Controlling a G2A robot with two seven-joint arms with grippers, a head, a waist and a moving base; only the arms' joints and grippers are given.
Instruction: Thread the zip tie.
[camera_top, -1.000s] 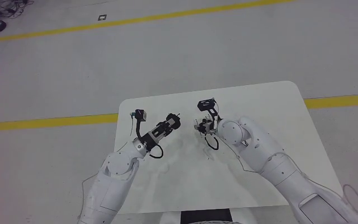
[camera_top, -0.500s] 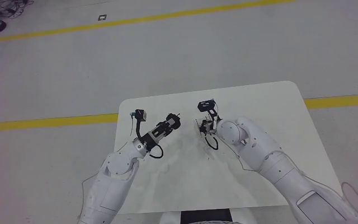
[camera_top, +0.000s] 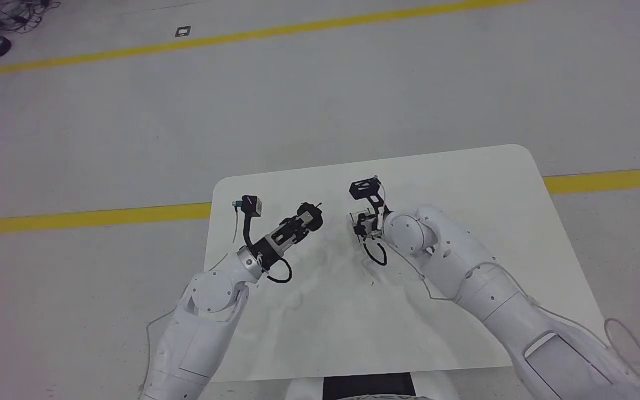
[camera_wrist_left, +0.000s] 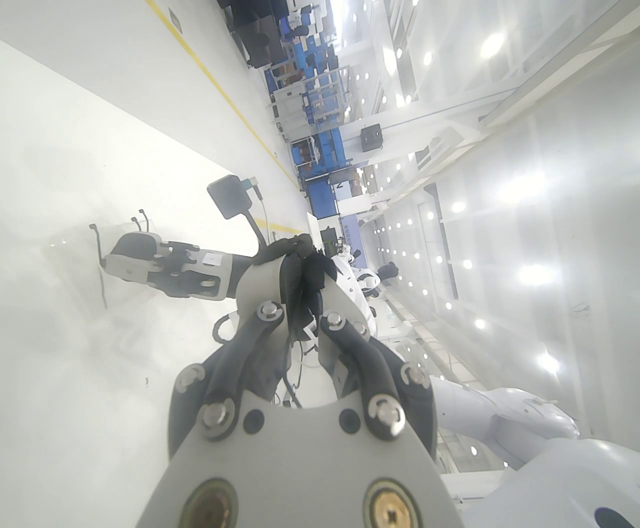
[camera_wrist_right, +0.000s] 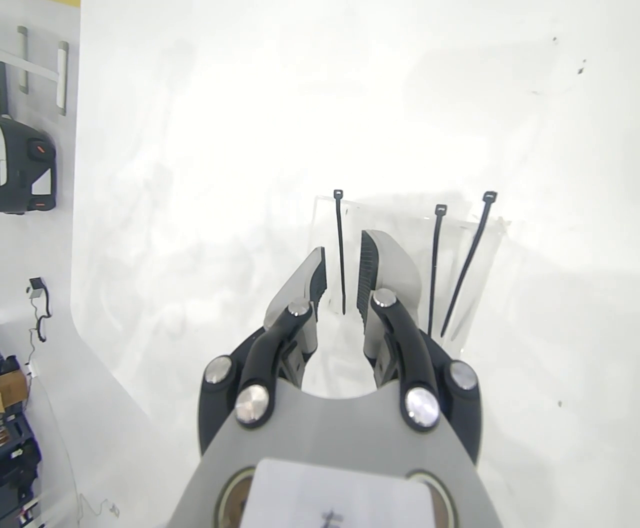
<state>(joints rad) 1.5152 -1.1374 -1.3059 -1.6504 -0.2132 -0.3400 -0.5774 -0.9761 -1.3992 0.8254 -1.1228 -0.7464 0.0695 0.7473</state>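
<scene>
Three black zip ties stand upright in a clear holder (camera_wrist_right: 487, 280) on the white table (camera_top: 480, 200). My right gripper (camera_wrist_right: 342, 241) is mostly closed, with one finger on each side of the nearest zip tie (camera_wrist_right: 340, 235), not touching it. The other two zip ties (camera_wrist_right: 434, 260) stand just beside it. In the top view the right gripper (camera_top: 357, 224) hangs over the table's middle. My left gripper (camera_top: 316, 210) is held above the table a short way from it, pointing at it. Its fingers (camera_wrist_left: 272, 300) are shut, with a dark shape at their tips that I cannot identify.
Bare table top lies all around the holder, widest on the right arm's side. The far table edge (camera_top: 380, 160) is close behind both grippers. Beyond the rounded corner (camera_wrist_right: 95, 345) is open floor with a black device (camera_wrist_right: 25, 170).
The right gripper has shifted slightly toward the left gripper and the far edge. The left arm has not moved.
</scene>
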